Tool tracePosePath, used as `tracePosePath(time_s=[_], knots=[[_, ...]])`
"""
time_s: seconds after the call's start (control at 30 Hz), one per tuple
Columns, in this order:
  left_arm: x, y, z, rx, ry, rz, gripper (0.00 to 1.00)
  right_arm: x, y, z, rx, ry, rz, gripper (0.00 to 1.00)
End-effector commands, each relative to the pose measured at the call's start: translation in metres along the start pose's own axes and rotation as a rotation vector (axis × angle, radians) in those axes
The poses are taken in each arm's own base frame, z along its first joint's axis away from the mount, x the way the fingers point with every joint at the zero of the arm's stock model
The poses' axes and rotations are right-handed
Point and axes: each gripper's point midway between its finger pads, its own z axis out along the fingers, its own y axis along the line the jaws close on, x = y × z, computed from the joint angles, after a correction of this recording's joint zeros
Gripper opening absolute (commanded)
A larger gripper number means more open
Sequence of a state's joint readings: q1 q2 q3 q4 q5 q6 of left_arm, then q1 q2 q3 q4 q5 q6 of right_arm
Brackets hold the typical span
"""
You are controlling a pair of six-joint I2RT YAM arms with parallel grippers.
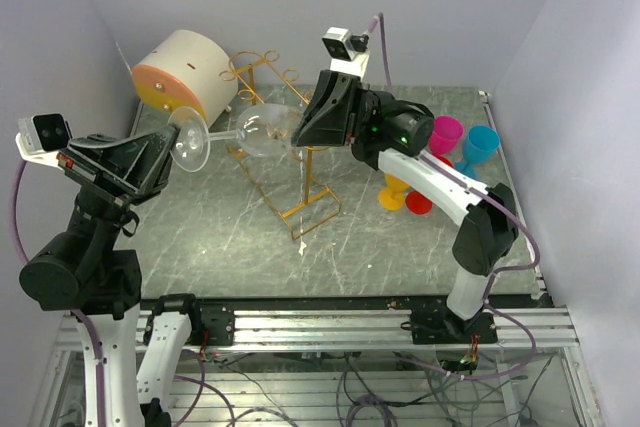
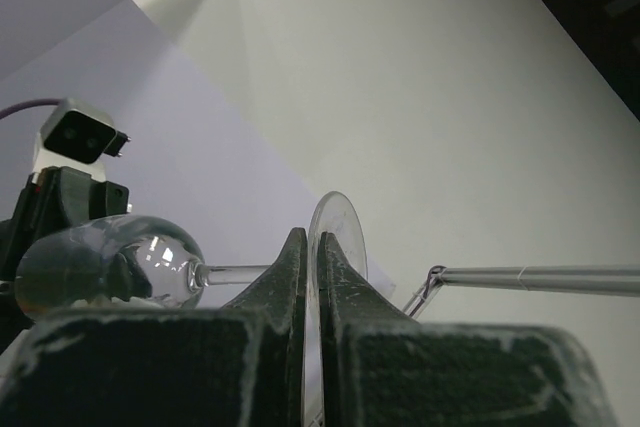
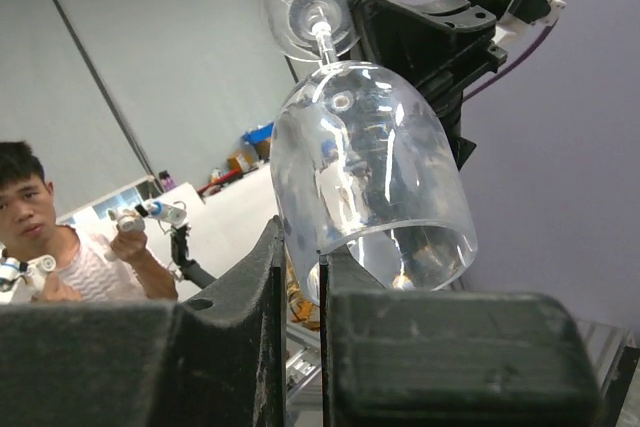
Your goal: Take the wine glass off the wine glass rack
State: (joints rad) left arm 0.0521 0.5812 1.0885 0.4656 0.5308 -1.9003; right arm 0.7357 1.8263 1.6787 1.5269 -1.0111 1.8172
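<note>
The clear wine glass (image 1: pixel 262 130) lies on its side in the air, held at both ends. My left gripper (image 1: pixel 180 147) is shut on its round foot (image 2: pixel 338 232), and the bowl (image 2: pixel 105 267) shows to the left of the jaws. My right gripper (image 1: pixel 298 135) is shut on the wall of the bowl (image 3: pixel 370 167) at the rim. The foot (image 3: pixel 310 2) points away towards the left arm. The gold wire wine glass rack (image 1: pixel 300 202) stands on the table below and behind the glass. One thin rail (image 2: pixel 540 277) ends just right of the foot, apart from it.
A round white-and-orange box (image 1: pixel 185 72) lies at the back left. Pink (image 1: pixel 445 134), blue (image 1: pixel 481 144), orange (image 1: pixel 393 192) and red (image 1: pixel 420 203) cups stand at the right, under the right arm. A person (image 3: pixel 40 227) shows beyond the table in the right wrist view.
</note>
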Motion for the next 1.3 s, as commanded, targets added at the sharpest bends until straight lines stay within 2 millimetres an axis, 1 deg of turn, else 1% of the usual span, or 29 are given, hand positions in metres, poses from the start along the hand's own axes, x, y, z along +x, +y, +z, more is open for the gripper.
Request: tracePosePath(time_s=[0.0, 0.13, 0.3, 0.4, 0.43, 0.47, 0.5, 0.53, 0.57, 0.6, 0.67, 0.7, 0.73, 0.8, 0.87, 0.9, 1.0, 1.07, 1.1, 1.17, 1.23, 1.27], knots=[[0.012, 0.013, -0.007, -0.046, 0.061, 0.048, 0.07, 0.022, 0.050, 0.000, -0.154, 0.046, -0.296, 0.00], [0.008, 0.029, -0.008, -0.099, 0.046, 0.069, 0.08, 0.024, 0.063, 0.001, -0.117, 0.052, -0.312, 0.00], [0.001, 0.059, -0.014, -0.188, 0.025, 0.082, 0.24, 0.026, 0.076, 0.002, 0.011, 0.062, -0.362, 0.00], [-0.003, 0.077, -0.018, -0.233, 0.012, 0.081, 0.30, 0.020, 0.082, 0.002, 0.156, 0.066, -0.418, 0.00], [-0.004, 0.084, -0.020, -0.258, 0.008, 0.094, 0.31, 0.014, 0.093, 0.002, 0.208, 0.066, -0.529, 0.00], [-0.006, 0.090, -0.021, -0.283, 0.005, 0.113, 0.32, 0.011, 0.084, -0.002, 0.296, 0.068, -0.543, 0.00], [-0.008, 0.097, -0.022, -0.317, 0.002, 0.130, 0.33, 0.004, 0.099, -0.004, 0.359, 0.053, -0.598, 0.00], [-0.010, 0.103, -0.023, -0.352, 0.001, 0.164, 0.33, -0.002, 0.100, -0.010, 0.445, 0.037, -0.627, 0.00], [-0.013, 0.107, -0.023, -0.391, 0.002, 0.205, 0.34, -0.008, 0.106, -0.017, 0.531, 0.026, -0.653, 0.00], [-0.016, 0.113, -0.024, -0.437, 0.002, 0.239, 0.34, -0.021, 0.110, -0.026, 0.640, -0.012, -0.698, 0.00], [-0.025, 0.120, -0.025, -0.518, -0.004, 0.332, 0.33, -0.034, 0.123, -0.048, 0.821, -0.054, -0.748, 0.00], [-0.030, 0.122, -0.026, -0.562, -0.009, 0.372, 0.34, -0.043, 0.128, -0.063, 0.925, -0.083, -0.774, 0.00], [-0.035, 0.125, -0.027, -0.598, -0.011, 0.414, 0.33, -0.051, 0.133, -0.079, 1.037, -0.118, -0.787, 0.00], [-0.044, 0.131, -0.029, -0.659, -0.010, 0.482, 0.33, -0.057, 0.136, -0.120, 1.277, -0.137, -0.784, 0.00], [-0.053, 0.141, -0.033, -0.734, 0.000, 0.540, 0.33, -0.060, 0.141, -0.157, 1.488, -0.146, -0.777, 0.00], [-0.057, 0.145, -0.035, -0.766, 0.009, 0.565, 0.33, -0.061, 0.143, -0.177, 1.602, -0.150, -0.767, 0.00], [-0.066, 0.173, -0.046, -0.883, 0.056, 0.606, 0.33, -0.055, 0.153, -0.233, 1.916, -0.165, -0.714, 0.00], [-0.071, 0.192, -0.059, -0.969, 0.095, 0.626, 0.32, -0.048, 0.166, -0.269, 2.141, -0.188, -0.679, 0.00], [-0.074, 0.201, -0.066, -1.011, 0.107, 0.634, 0.31, -0.044, 0.174, -0.284, 2.234, -0.206, -0.658, 0.00], [-0.081, 0.215, -0.080, -1.089, 0.119, 0.671, 0.31, -0.036, 0.188, -0.303, 2.371, -0.247, -0.623, 0.00], [-0.090, 0.228, -0.097, -1.177, 0.120, 0.708, 0.31, -0.030, 0.196, -0.313, 2.442, -0.259, -0.599, 0.00], [-0.094, 0.234, -0.105, -1.218, 0.126, 0.725, 0.31, -0.026, 0.196, -0.317, 2.468, -0.248, -0.583, 0.00]])
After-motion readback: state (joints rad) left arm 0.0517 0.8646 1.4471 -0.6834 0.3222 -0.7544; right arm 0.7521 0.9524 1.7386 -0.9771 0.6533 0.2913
